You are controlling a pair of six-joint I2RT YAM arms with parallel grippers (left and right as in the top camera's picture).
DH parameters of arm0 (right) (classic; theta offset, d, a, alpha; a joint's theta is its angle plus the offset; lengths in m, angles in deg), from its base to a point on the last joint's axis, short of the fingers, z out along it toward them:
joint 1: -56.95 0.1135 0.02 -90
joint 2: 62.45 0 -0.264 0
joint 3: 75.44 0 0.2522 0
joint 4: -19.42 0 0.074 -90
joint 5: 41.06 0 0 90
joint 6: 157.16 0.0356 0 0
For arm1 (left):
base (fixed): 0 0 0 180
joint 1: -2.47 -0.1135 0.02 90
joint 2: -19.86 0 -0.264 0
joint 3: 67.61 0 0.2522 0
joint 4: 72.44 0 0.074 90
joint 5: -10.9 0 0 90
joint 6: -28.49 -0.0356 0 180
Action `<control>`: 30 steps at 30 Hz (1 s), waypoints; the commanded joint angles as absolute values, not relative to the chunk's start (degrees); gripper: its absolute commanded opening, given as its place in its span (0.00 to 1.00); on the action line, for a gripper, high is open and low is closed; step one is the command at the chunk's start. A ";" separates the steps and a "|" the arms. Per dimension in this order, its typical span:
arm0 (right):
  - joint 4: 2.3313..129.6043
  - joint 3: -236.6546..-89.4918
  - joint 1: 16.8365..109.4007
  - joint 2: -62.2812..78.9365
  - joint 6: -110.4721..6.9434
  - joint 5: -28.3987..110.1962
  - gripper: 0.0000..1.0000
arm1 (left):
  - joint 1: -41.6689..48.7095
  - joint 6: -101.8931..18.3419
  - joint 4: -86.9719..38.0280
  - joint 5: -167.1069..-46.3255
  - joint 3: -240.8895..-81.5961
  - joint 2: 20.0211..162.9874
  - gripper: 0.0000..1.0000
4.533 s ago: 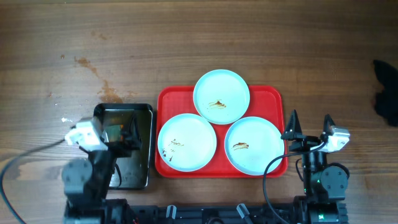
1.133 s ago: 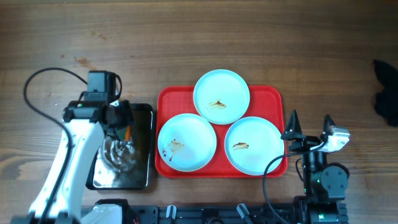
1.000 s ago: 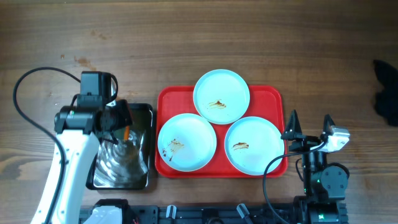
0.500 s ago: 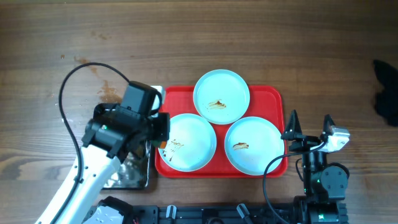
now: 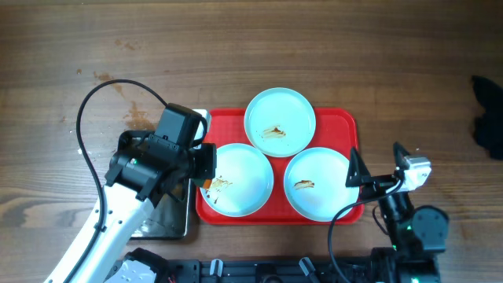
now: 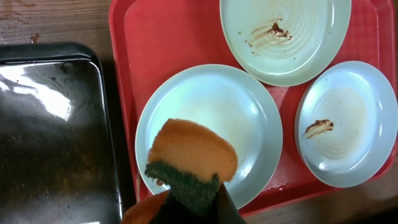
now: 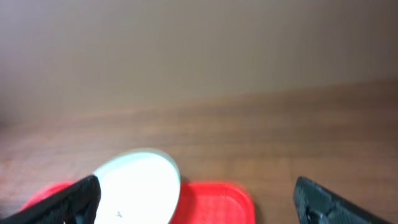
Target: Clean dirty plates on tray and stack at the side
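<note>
1. Sponge [image 6: 193, 155], orange with a green scrub edge, clamped tight in my left hand [image 6: 186, 200].
2. The sponge sits over the near-left part of the near-left plate [image 6: 211, 99]; I can't tell if it's touching.
3. That plate lies in the red tray [image 6: 168, 37] with the far plate [image 6: 286, 37] and the near-right plate [image 6: 348, 124], both with brown smears.
4. Black tray [image 6: 56, 137] sits just left of the red tray, on the desk [image 5: 236, 47].
5. My right hand [image 5: 376, 171] has its jaws wide apart, holding nothing, at the red tray's right rim, beside the near-right plate.
</note>
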State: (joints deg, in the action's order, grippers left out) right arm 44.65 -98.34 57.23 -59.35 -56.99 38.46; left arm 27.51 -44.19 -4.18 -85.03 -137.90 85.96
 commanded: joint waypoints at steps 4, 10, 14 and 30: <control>64.58 -122.04 56.99 -39.77 -57.82 25.09 0.99 | 27.88 -43.25 -5.38 -85.49 -138.90 87.30 0.04; 77.24 -133.58 57.18 -15.70 -46.65 7.49 1.00 | 27.88 -45.00 -7.11 -85.93 -138.90 88.72 0.04; 85.23 -134.32 61.53 -0.91 -49.60 6.51 1.00 | 27.88 -44.74 -7.37 -85.91 -138.90 91.49 0.04; 75.03 -134.93 91.11 5.87 -35.48 28.80 1.00 | 27.88 -44.50 -9.93 -87.46 -138.90 97.07 0.04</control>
State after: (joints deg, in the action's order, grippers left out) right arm 77.08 -133.64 90.93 6.55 -38.28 27.64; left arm 27.55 -44.26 -9.69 -86.35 -137.90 96.96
